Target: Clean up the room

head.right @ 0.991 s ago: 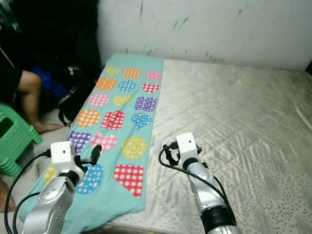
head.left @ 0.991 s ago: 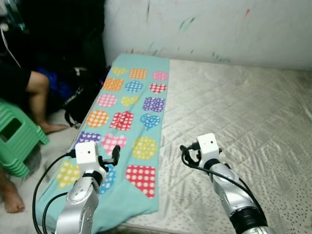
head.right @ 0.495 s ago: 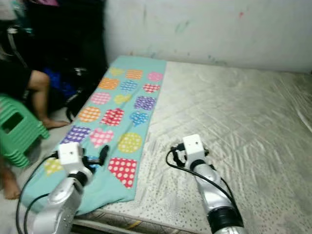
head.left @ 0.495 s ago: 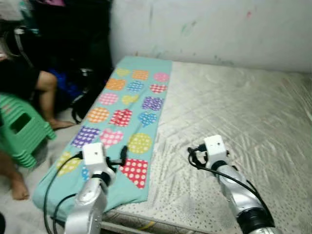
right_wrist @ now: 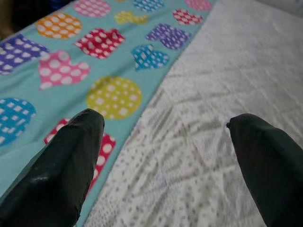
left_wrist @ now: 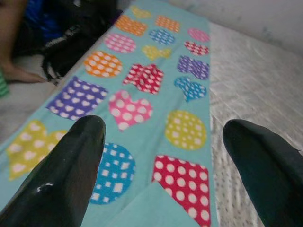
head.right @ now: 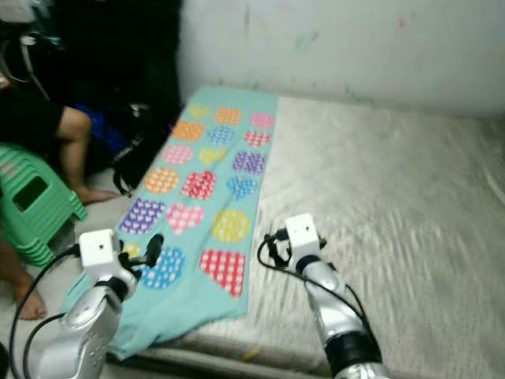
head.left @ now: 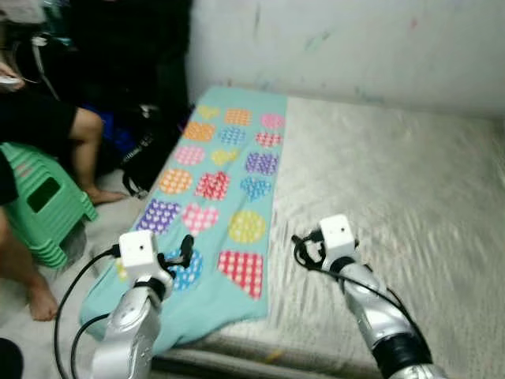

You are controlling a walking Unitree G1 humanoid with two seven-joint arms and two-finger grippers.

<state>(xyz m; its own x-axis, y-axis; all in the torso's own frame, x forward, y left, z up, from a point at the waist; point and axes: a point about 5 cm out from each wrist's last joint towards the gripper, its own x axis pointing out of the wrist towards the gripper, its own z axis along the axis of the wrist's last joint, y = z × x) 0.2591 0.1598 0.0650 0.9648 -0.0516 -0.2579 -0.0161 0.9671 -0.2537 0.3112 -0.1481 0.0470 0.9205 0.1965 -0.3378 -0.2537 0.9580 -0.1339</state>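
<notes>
A teal blanket printed with polka-dot hearts, circles and squares lies flat along the left side of a bare grey quilted mattress. Its near end hangs over the mattress's front corner. My left gripper hovers over the blanket's near left part, open and holding nothing; in the left wrist view its fingers stand wide apart above the blue and red shapes. My right gripper is held above the mattress just right of the blanket's edge, also open and holding nothing, with the blanket's edge running between its fingers.
A person sits at the left on a green plastic stool, bare leg and foot on the floor beside the bed. A black bag leans against the bed's left side. A scribbled white wall backs the mattress.
The whole picture has shifted and blurred, so the camera moved; the mattress's front edge and more floor show. Both arms have moved, at about the same height, with open fingers. The blanket has not moved.
</notes>
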